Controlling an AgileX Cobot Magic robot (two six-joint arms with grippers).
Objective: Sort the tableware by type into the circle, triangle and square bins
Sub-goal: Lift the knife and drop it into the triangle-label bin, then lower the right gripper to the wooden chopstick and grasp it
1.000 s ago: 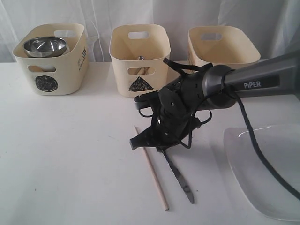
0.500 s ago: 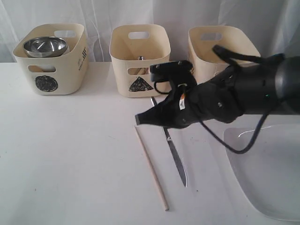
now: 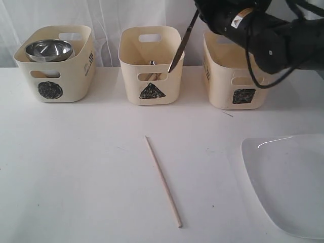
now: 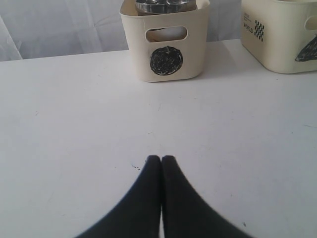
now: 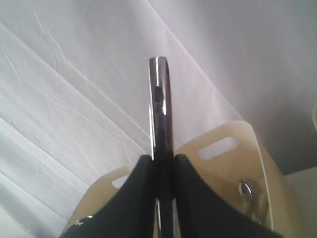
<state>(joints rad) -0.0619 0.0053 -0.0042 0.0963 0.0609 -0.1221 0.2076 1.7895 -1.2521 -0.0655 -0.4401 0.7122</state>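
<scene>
The one word I can read is "WORLD", printed beside a small checker patch [image 4: 259, 28] on the side of the triangle bin [image 3: 151, 65]. The fronts of the three cream tubs carry a black circle, triangle and square.

The circle bin [image 3: 53, 63], upper left in the exterior view, holds a steel bowl [image 3: 48, 49]. The triangle bin, at centre, shows wood through its handle slot and a steel utensil end [image 5: 245, 188] inside. I cannot see inside the square bin [image 3: 238, 71].

My right hand [image 3: 200, 10], upper right, is clamped on the knife [image 3: 182, 40], which slants down with its tip at the triangle bin's right rim. My left hand [image 4: 161, 161] is closed, empty, over the bare bench [image 3: 76, 167].

One chopstick [image 3: 162, 179] lies at lower centre, and the plate [image 3: 288, 182] is at lower right.
</scene>
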